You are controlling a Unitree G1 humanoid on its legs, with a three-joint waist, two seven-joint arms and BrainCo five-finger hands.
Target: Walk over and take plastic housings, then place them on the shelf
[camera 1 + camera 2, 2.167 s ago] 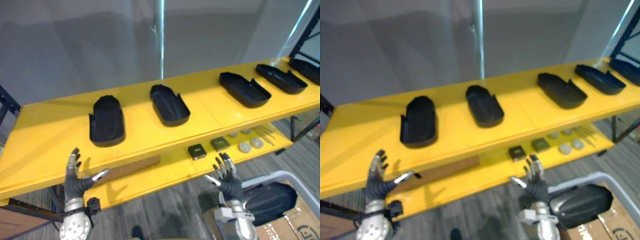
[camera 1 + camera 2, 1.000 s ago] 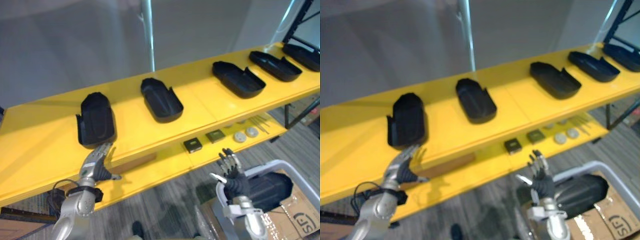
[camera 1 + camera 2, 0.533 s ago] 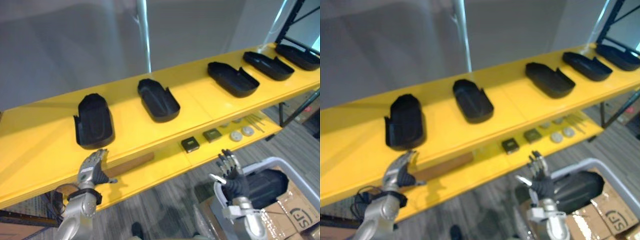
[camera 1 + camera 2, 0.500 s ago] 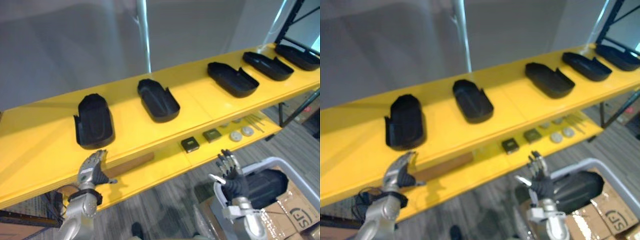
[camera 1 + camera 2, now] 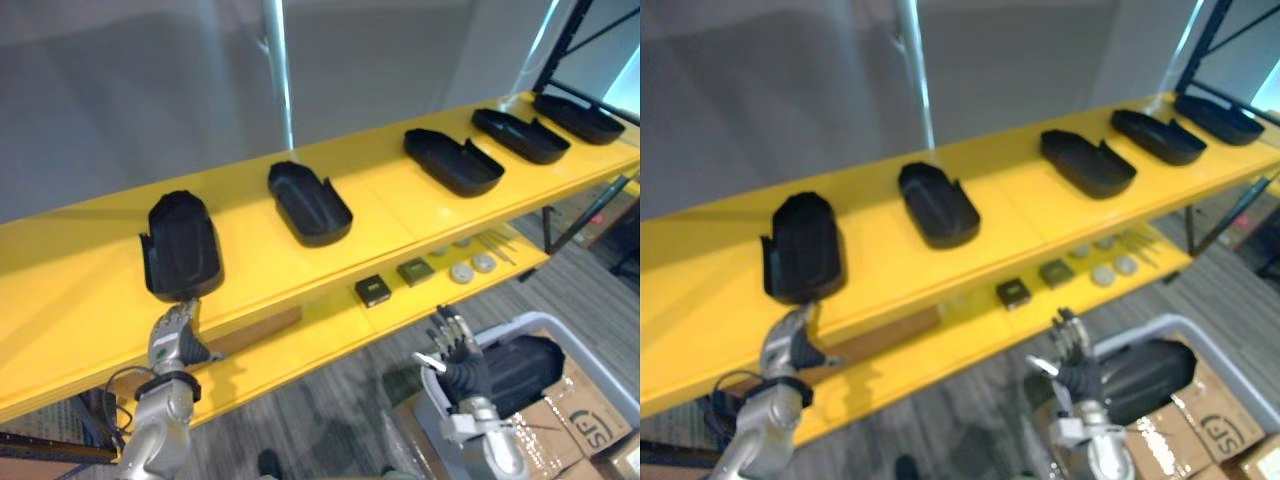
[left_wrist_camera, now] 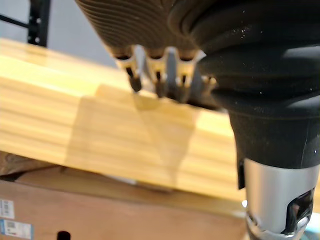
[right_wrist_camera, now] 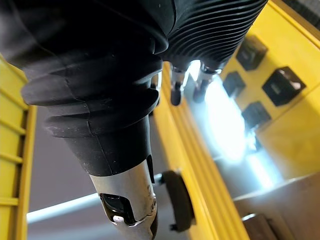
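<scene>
Both my hands are empty, fingers loose: left hand (image 5: 172, 338) over the front edge of the shelf (image 5: 90, 300), right hand (image 5: 457, 358) lower, beside the bin (image 5: 505, 327). Five black housings lie on the shelf, the nearest (image 5: 181, 245) just beyond my left hand. One more housing (image 5: 525, 365) lies in the bin beside my right hand. I judge that I must take it next, which calls for turning right and reaching down.
</scene>
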